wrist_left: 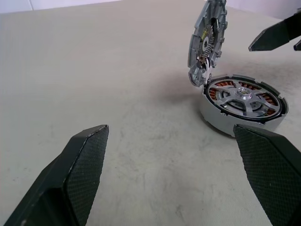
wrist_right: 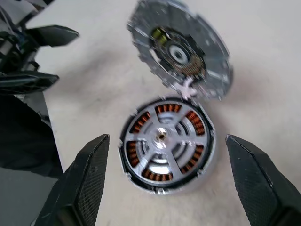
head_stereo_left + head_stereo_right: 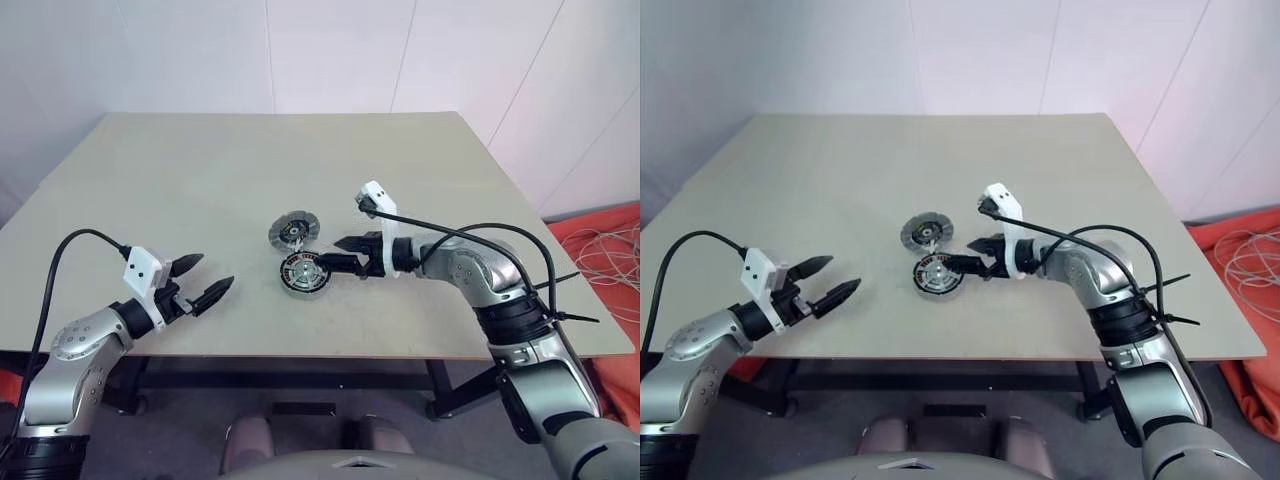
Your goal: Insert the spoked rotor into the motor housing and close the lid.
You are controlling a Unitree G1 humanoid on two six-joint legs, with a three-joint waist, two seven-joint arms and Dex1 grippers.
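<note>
Nearest, at the table's (image 3: 120,180) near-left edge, the left gripper (image 3: 200,280) hovers spread wide and empty, pointing right toward the parts. Mid-table, the motor housing (image 3: 303,275) lies flat, face up, with the spoked rotor (image 2: 162,139) seated inside. Its lid (image 3: 293,233) stands tilted up, hinged at the far edge. From the right, the right gripper (image 3: 340,255) hangs spread just beside the housing, grasping nothing. No legible writing.
</note>
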